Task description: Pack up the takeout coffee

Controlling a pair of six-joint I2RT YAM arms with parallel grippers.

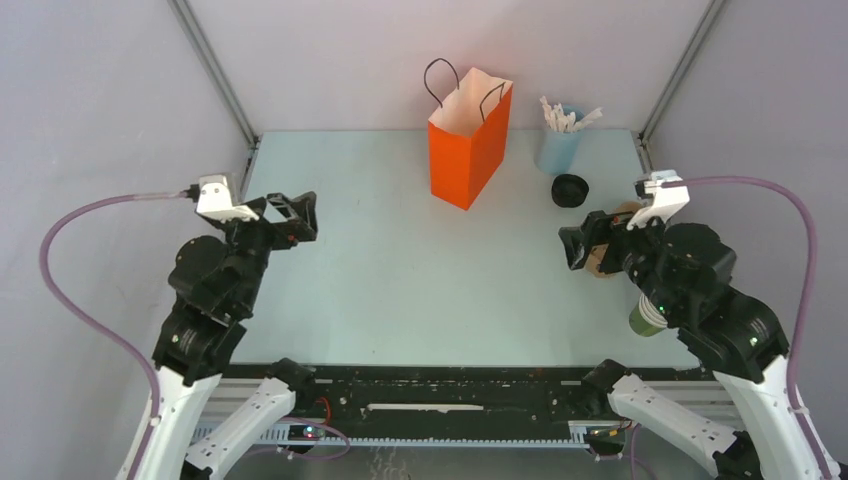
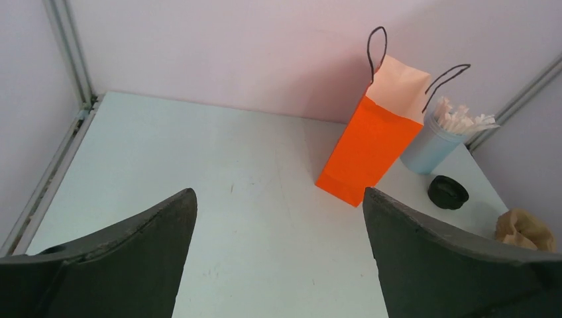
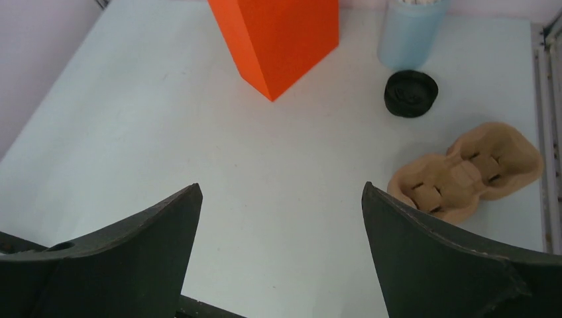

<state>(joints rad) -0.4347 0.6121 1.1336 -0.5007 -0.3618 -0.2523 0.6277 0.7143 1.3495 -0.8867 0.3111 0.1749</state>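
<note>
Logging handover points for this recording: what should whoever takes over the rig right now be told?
Left claw: open, empty, above the table's left side.
Right claw: open, empty, above the right side.
Orange paper bag stands upright at the back, mouth open. Round black plastic lid lies in front of the pale blue cup of white sticks. Olive-green paper cup stands by the right arm, apparently lidless.
Done: nothing visibly packed.
Left: get the coffee into the bag.

Overhead, your right arm covers much of the cardboard carrier at 3 o'clock and the green cup at 4 o'clock. The right wrist view's top edge crops the orange bag and blue cup.
</note>
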